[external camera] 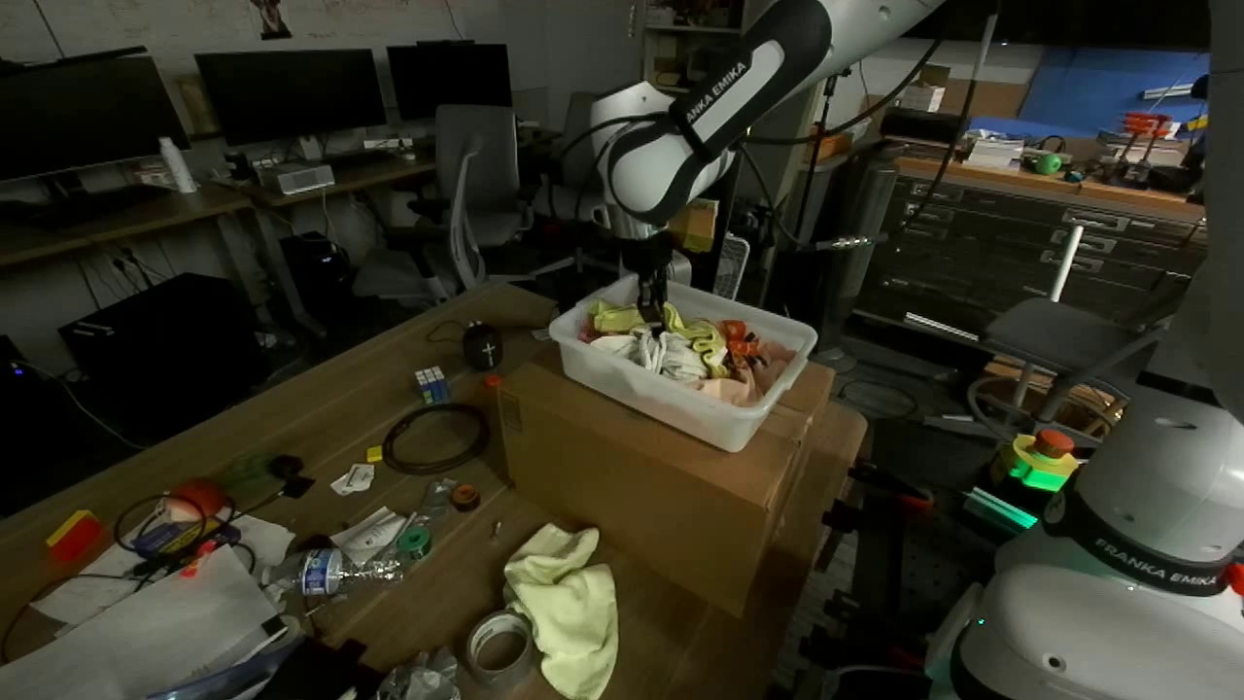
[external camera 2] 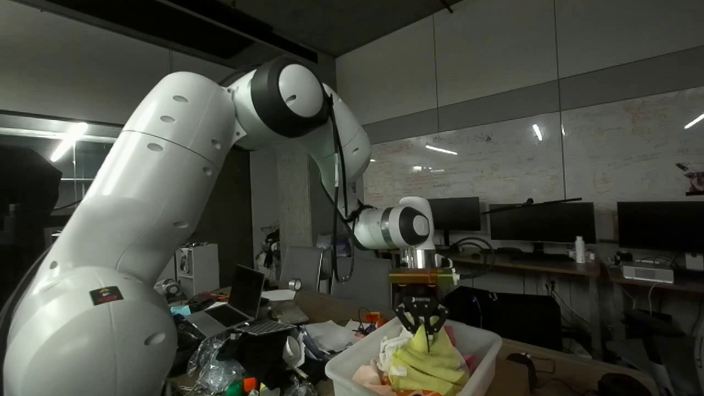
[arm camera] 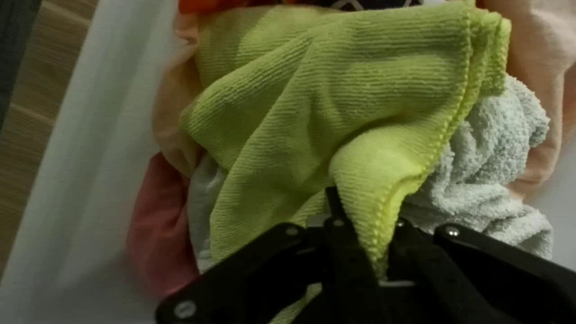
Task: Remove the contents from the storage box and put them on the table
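The white storage box [external camera: 641, 394] holds several crumpled cloths; its wall also shows in an exterior view [external camera 2: 487, 357] and the wrist view [arm camera: 90, 157]. A yellow-green cloth [arm camera: 342, 99] lies on top, also seen in an exterior view [external camera 2: 432, 366]. My gripper [arm camera: 364, 220] points down into the box, shut on a pinched fold of this cloth; it shows in both exterior views [external camera: 653, 316] [external camera 2: 428, 341]. Under and around it lie a white towel [arm camera: 486, 144], peach cloth [arm camera: 549, 36], red cloth [arm camera: 162, 225] and something orange [arm camera: 207, 4]. Another yellow-green cloth [external camera: 564, 603] lies on the table.
The storage box stands on a cardboard box [external camera: 622, 486] on the wooden table [external camera: 671, 642]. A tape roll [external camera: 501, 649], plastic bottle [external camera: 330, 572], cable coil [external camera: 435, 439], puzzle cube [external camera: 431, 385] and papers [external camera: 175, 622] lie around. A laptop [external camera 2: 236, 308] stands further along.
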`<act>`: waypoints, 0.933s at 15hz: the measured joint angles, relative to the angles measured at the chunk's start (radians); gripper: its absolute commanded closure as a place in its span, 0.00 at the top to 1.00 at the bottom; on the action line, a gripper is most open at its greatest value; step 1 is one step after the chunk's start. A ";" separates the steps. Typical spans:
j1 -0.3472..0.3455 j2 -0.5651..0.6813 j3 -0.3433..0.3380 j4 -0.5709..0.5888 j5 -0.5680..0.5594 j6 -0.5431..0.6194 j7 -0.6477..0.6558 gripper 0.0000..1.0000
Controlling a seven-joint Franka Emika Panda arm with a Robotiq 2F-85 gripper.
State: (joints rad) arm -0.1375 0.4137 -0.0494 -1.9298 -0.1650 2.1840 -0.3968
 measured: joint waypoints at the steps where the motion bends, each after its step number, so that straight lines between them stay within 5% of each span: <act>1: 0.000 -0.021 -0.006 -0.007 0.000 0.000 0.017 0.03; 9: 0.003 -0.287 -0.044 -0.069 -0.013 -0.056 0.292 0.03; 14: 0.034 -0.457 -0.031 -0.043 -0.008 -0.237 0.497 0.03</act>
State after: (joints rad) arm -0.1030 -0.0429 -0.0804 -1.9726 -0.1728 1.9466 0.1002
